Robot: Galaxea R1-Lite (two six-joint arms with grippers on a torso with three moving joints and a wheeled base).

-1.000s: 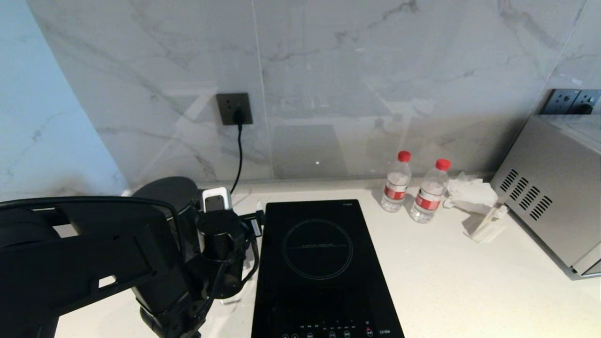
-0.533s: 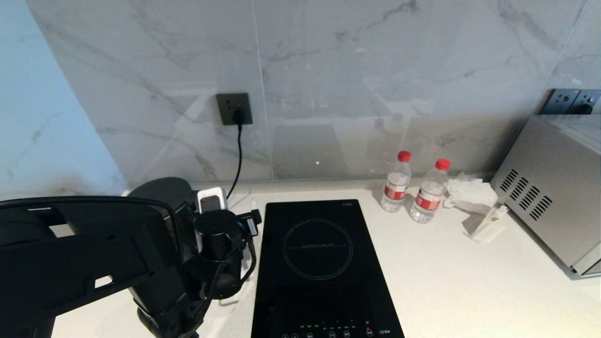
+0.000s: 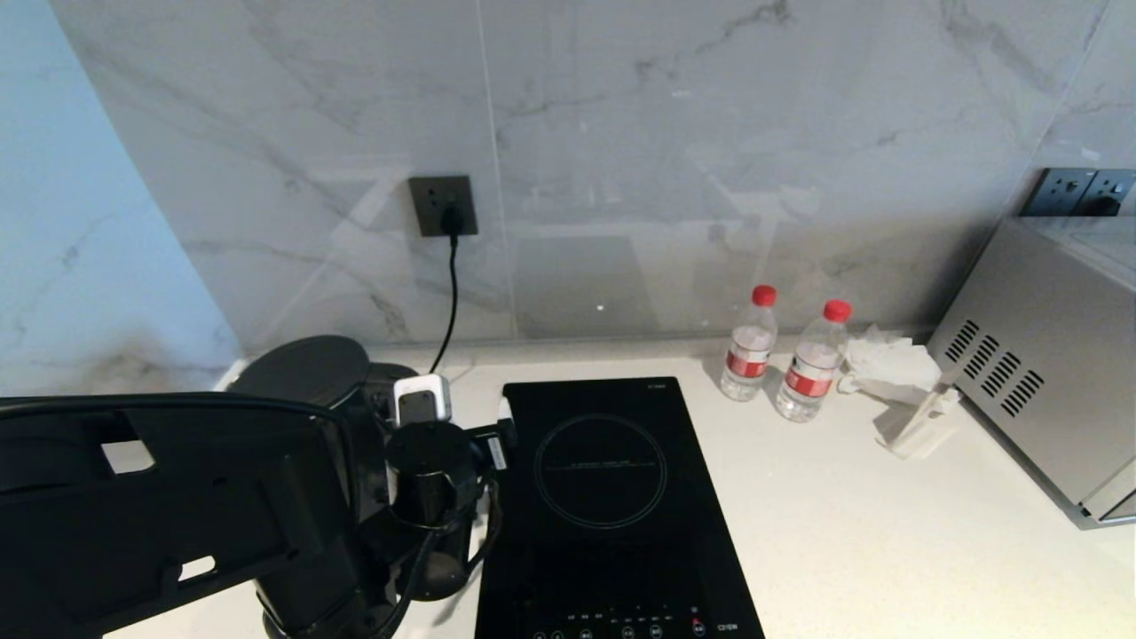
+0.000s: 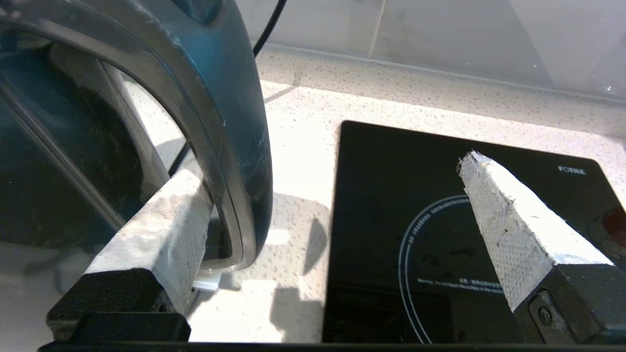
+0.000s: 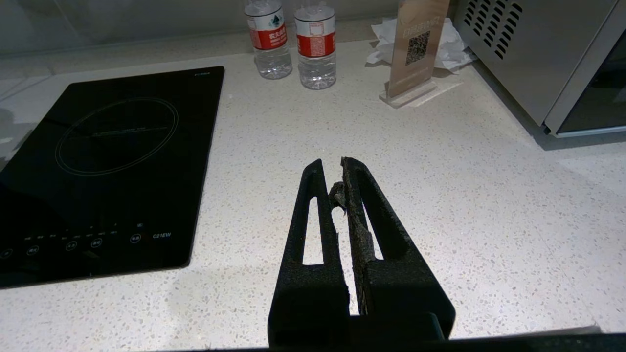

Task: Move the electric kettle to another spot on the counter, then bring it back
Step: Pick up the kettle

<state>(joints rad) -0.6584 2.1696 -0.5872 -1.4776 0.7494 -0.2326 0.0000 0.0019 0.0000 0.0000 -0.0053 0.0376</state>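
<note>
Left gripper (image 4: 337,205) spread wide, released; electric kettle (image 4: 161,98) handle between its fingers, one pad inside the loop. Kettle stood on tabletop (image 4: 298,146) beside induction hob (image 4: 440,205).

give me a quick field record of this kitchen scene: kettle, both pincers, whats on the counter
kettle: electric kettle at the counter's left end, beside the hob
left pincer: left pincer open, one finger through the handle loop, the other over the hob
grip: not closed on the handle
right pincer: right pincer shut, empty, above bare counter
also on counter: two water bottles, card stand, microwave
</note>
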